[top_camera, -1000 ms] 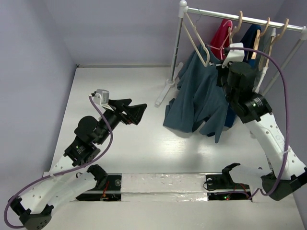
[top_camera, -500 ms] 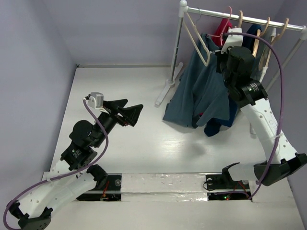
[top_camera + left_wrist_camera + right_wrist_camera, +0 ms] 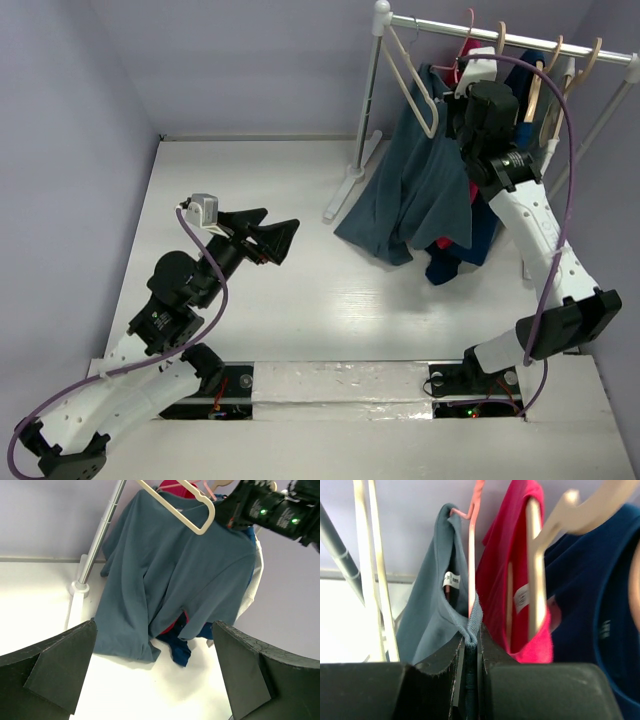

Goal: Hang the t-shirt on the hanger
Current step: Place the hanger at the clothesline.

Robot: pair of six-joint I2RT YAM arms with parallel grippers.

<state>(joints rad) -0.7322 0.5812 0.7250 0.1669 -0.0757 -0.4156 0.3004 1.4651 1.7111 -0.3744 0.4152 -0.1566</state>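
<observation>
Two hands: right hand [image 3: 470,644] pinching t-shirt [image 3: 415,190] collar beside hanger [image 3: 471,555]; left hand [image 3: 281,222] spread wide.

A robotics lab is showing: lilac walls [image 3: 250,60] are enclosing a white bench [image 3: 300,310], a left arm [image 3: 170,300] and right arm [image 3: 540,230] are sitting bolted at six o'clock, and a clothes rail [image 3: 440,27] is standing at one o'clock.

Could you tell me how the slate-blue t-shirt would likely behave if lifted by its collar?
Probably floppy: the slate-blue t-shirt hangs in loose folds from the right gripper pinching its collar. Likely light: that narrow pinch seems to hold it. Its hem seems to reach the table, so it may drag.
</observation>
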